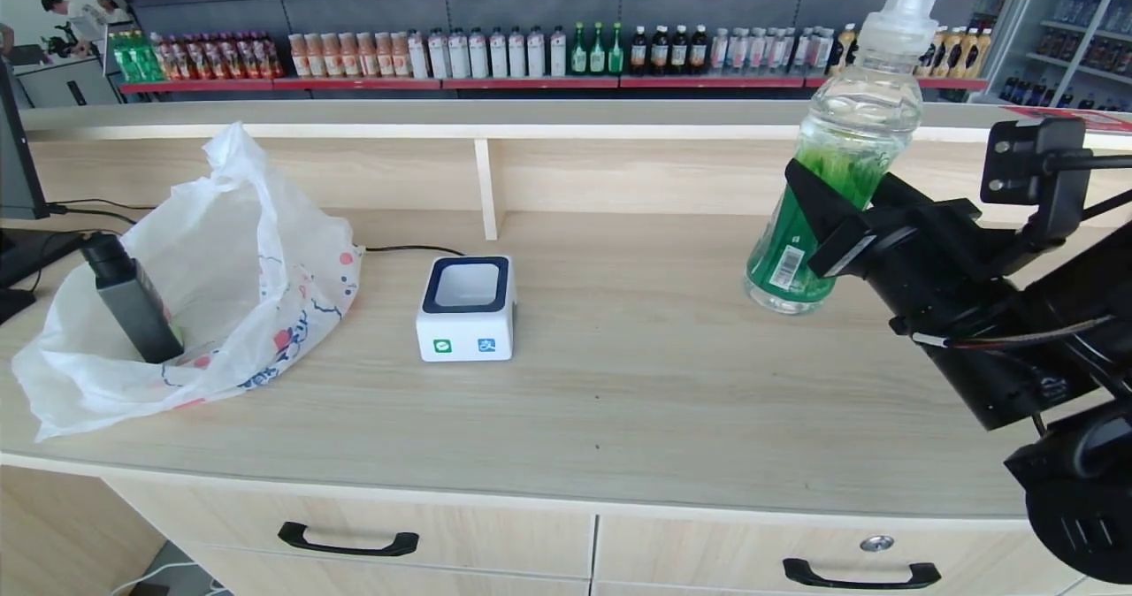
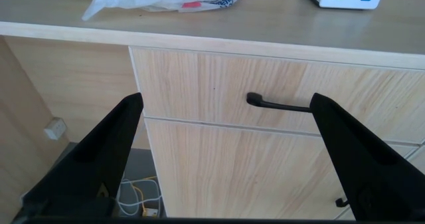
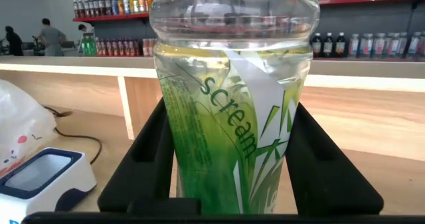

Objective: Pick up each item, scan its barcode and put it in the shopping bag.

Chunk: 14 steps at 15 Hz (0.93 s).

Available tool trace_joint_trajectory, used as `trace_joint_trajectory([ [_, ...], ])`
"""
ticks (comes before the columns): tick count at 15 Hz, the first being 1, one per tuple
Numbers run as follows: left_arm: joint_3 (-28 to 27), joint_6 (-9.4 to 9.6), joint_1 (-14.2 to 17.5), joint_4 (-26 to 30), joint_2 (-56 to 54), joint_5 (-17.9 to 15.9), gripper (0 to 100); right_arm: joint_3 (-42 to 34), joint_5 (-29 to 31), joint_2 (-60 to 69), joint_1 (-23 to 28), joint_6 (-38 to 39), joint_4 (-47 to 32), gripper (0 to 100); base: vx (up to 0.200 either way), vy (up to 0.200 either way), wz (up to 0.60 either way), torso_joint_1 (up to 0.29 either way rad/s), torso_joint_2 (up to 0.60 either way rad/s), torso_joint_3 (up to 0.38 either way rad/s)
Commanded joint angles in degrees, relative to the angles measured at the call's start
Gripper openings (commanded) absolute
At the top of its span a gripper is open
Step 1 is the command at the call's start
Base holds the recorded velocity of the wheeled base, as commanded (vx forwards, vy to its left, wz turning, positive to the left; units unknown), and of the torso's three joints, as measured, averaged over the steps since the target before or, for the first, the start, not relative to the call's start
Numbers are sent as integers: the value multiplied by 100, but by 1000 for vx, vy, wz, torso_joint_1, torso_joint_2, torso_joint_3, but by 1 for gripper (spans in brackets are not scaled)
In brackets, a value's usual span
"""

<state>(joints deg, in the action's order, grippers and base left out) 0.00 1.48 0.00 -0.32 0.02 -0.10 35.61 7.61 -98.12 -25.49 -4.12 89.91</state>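
Right gripper point(image 1: 838, 211) pinches the green bottle point(image 1: 851, 141) around its middle. The bottle is tilted, cap up, at the right side of the counter point(image 1: 663, 384), well apart from the scanner point(image 1: 466, 307). Shopping bag point(image 1: 256, 251) lies open left of the scanner, dark container point(image 1: 133, 300) inside. Left gripper point(image 2: 226, 101) is spread wide, nothing between, in front of a drawer point(image 2: 199, 84) below the counter edge.

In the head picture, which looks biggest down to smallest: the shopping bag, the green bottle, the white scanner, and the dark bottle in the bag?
1. shopping bag
2. green bottle, but it is lifted nearer the camera, so not sure
3. white scanner and dark bottle: about alike
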Motion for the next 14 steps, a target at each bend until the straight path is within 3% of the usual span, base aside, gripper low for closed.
trace_joint_trajectory([
  [1, 0, 2, 0, -3, -2, 1, 100, 16, 4, -163, 264, 78, 9, 0, 0, 0, 0, 0, 0, 0],
  [4, 0, -7, 0, -3, 6, 1, 100, -89, 4, -102, 369, 96, 9, 0, 0, 0, 0, 0, 0, 0],
  [14, 0, -7, 9, -3, 6, 1, 100, 34, 4, -155, 413, 210, 9, 0, -200, 0, 0, 0, 3, 4],
])
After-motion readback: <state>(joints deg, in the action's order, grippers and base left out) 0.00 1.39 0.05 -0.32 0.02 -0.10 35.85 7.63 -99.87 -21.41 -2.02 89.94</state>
